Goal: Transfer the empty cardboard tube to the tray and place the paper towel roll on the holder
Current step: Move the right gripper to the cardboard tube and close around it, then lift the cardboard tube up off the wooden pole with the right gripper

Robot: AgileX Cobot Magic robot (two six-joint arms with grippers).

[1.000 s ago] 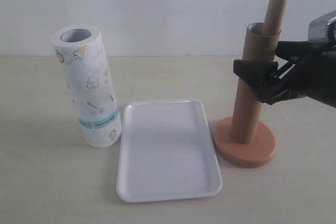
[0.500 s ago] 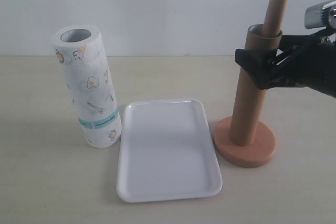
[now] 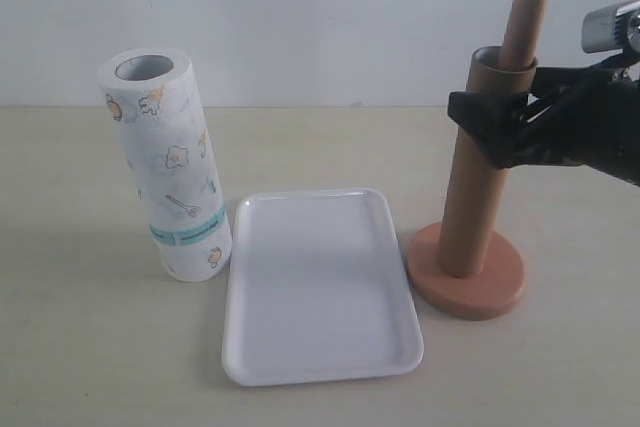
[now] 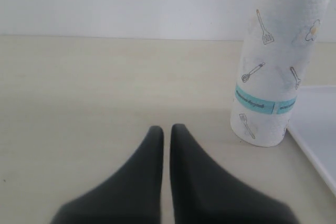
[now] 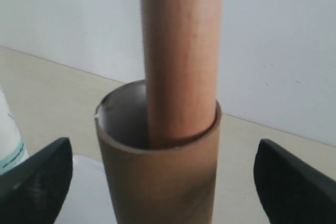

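The brown cardboard tube (image 3: 478,167) (image 5: 157,171) stands slipped over the rod of the terracotta holder (image 3: 470,282), whose rounded rod top (image 3: 525,17) (image 5: 181,51) sticks out above it. My right gripper (image 3: 500,125) (image 5: 157,182) is open, one finger (image 5: 37,182) on each side of the tube's upper part, not touching it. The printed paper towel roll (image 3: 170,167) (image 4: 275,61) stands upright left of the white tray (image 3: 315,287) (image 4: 317,135). My left gripper (image 4: 166,132) is shut and empty, over the table, short of the roll.
The beige table (image 3: 90,347) runs back to a white wall (image 3: 320,7). The tray lies between the roll and the holder's disc base.
My right gripper has risen slightly along the tube's upper part, then held still. Roll, tray and holder have not moved.
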